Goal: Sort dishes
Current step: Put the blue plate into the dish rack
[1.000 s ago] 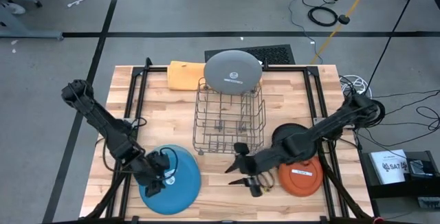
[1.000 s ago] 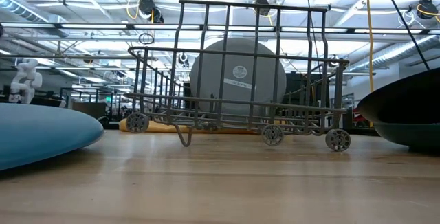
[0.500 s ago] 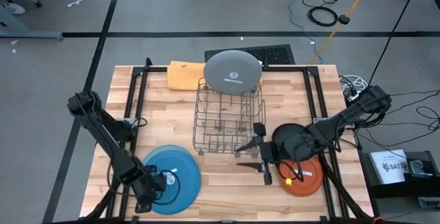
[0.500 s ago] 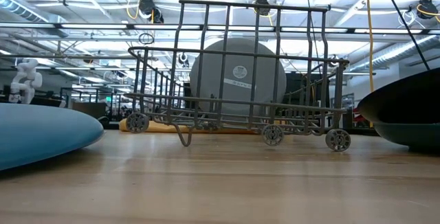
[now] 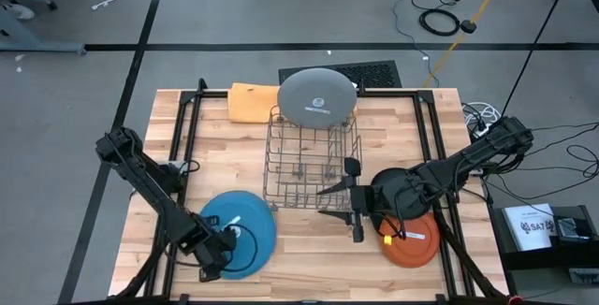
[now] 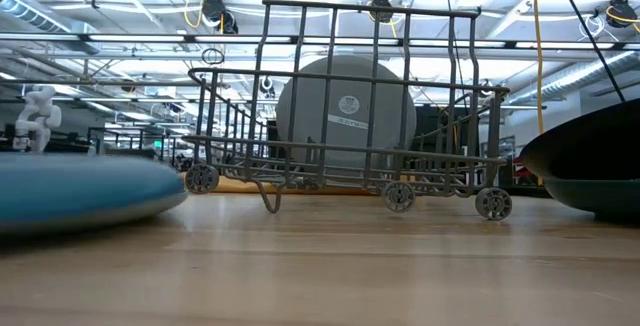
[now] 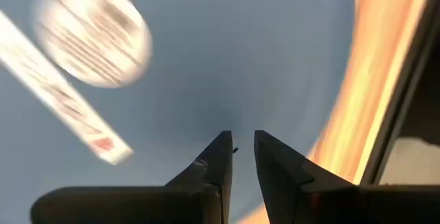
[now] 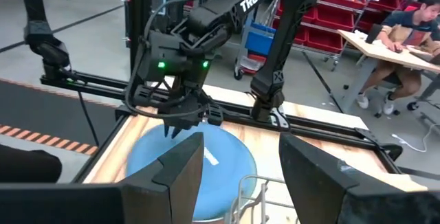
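Now L hand [image 5: 227,246] pinching blue plate [image 5: 245,225] rim

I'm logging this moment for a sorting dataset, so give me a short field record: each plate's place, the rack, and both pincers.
blue plate: front left of table, left pincer closed on its near rim
grey plate: leaning at the wire rack's far end
black plate: right of rack, overlapping the orange plate
right pincer: open, empty, by the rack's front right corner
orange cloth: far side, left of grey plate

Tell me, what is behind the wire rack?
Behind the wire rack a grey plate leans on its far side, sticker facing forward. An orange cloth lies beside it, partly covered by the plate.
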